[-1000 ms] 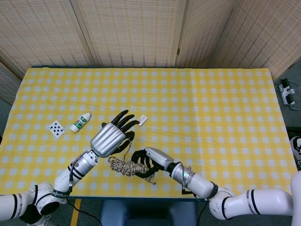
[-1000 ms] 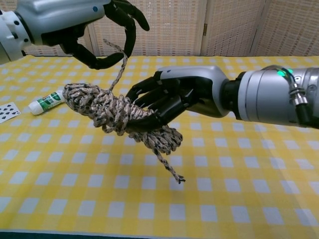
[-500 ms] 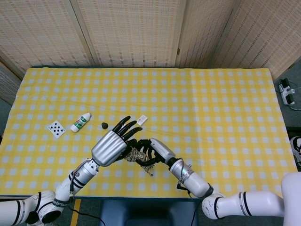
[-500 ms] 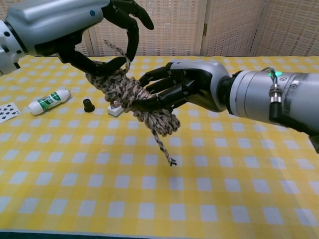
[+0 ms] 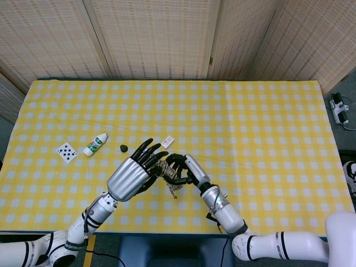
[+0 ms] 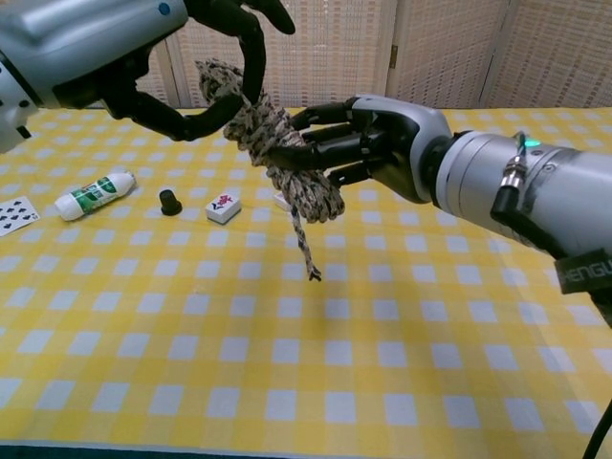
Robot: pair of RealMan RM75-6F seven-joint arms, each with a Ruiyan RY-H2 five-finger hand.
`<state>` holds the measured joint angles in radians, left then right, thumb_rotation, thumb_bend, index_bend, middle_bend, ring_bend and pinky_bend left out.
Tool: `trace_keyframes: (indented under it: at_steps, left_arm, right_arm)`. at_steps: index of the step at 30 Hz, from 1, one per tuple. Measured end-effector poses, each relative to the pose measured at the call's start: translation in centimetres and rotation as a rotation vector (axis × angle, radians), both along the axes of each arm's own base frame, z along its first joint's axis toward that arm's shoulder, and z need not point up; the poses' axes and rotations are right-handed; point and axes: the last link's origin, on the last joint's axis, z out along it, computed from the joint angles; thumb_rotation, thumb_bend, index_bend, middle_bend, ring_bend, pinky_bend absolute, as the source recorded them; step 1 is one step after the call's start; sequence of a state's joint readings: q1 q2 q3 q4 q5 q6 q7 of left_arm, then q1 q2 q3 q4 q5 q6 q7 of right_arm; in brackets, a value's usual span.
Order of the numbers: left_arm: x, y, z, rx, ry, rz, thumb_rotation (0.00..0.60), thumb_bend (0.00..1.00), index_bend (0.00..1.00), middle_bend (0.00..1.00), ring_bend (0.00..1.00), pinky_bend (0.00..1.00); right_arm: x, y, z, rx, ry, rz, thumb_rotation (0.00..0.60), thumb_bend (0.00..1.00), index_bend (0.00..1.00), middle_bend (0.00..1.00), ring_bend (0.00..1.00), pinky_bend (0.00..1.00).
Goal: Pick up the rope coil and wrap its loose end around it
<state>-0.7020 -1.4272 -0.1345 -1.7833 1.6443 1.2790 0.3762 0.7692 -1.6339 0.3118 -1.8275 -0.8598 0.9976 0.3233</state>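
The rope coil (image 6: 277, 153) is a mottled beige and dark bundle held in the air above the yellow checked table (image 6: 430, 363). My right hand (image 6: 378, 143) grips its lower part from the right, black fingers wrapped around it. My left hand (image 6: 182, 57) curls over the coil's upper end from the left, with finger and thumb tips together in front of it. A loose end (image 6: 304, 244) hangs straight down below the coil. From the head view, the coil (image 5: 168, 172) shows between the left hand (image 5: 132, 177) and the right hand (image 5: 186, 167).
On the table to the left lie a white glue bottle (image 6: 93, 194), a playing card (image 5: 67, 152), a small black knob (image 6: 170, 201) and a mahjong tile (image 6: 223, 206). The table's near edge (image 5: 167, 229) runs just below the arms.
My right hand has carried the coil higher and further from my body. The left hand has closed in from holding a strand above the coil to pinching in front of its upper end.
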Motion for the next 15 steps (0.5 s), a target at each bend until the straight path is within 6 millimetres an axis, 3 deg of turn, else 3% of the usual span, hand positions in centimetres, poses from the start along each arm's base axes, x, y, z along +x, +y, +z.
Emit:
trace_keyframes:
  at_steps: [10, 15]
  left_arm:
    - [-0.49, -0.1, -0.71, -0.008, -0.046, 0.018, 0.6, 0.58, 0.62, 0.22, 0.1, 0.0]
    - [-0.66, 0.0, -0.82, -0.005, -0.066, 0.027, 0.6, 0.48, 0.59, 0.21, 0.09, 0.0]
  right_arm:
    - [-0.15, -0.26, 0.32, -0.055, -0.171, -0.094, 0.6, 0.87, 0.8, 0.65, 0.72, 0.64]
    - [-0.39, -0.3, 0.24, -0.072, -0.17, -0.089, 0.6, 0.87, 0.8, 0.65, 0.72, 0.64]
